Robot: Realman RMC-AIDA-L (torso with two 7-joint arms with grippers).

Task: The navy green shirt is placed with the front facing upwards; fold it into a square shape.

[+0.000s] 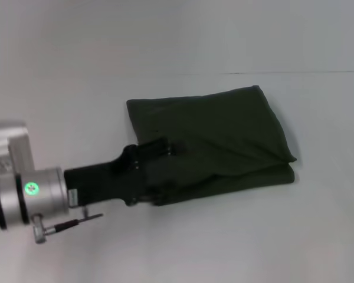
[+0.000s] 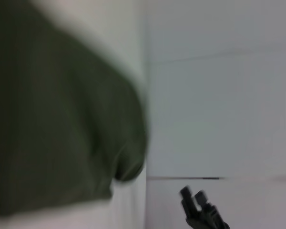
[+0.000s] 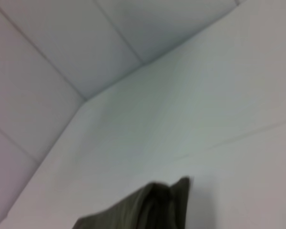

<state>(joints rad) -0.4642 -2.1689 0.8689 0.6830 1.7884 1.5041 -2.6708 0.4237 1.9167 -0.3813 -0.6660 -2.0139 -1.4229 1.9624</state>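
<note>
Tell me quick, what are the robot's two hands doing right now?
Left gripper: low over the near left edge of the navy green shirt; open.
Right gripper: away from the shirt, holding nothing, fingers apart.

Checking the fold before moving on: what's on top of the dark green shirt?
The left claw hovers over the folded dark olive-green cotton shirt, at its near left edge. The chest print is folded out of sight.

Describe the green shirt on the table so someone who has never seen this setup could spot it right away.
Start from the white table that fills the head view; near its middle lies the navy green shirt, the only cloth there. It is already folded into a rough rectangle of plain dark olive fabric, no print showing. The left gripper, black on a silver arm, is at its near left edge.
</note>
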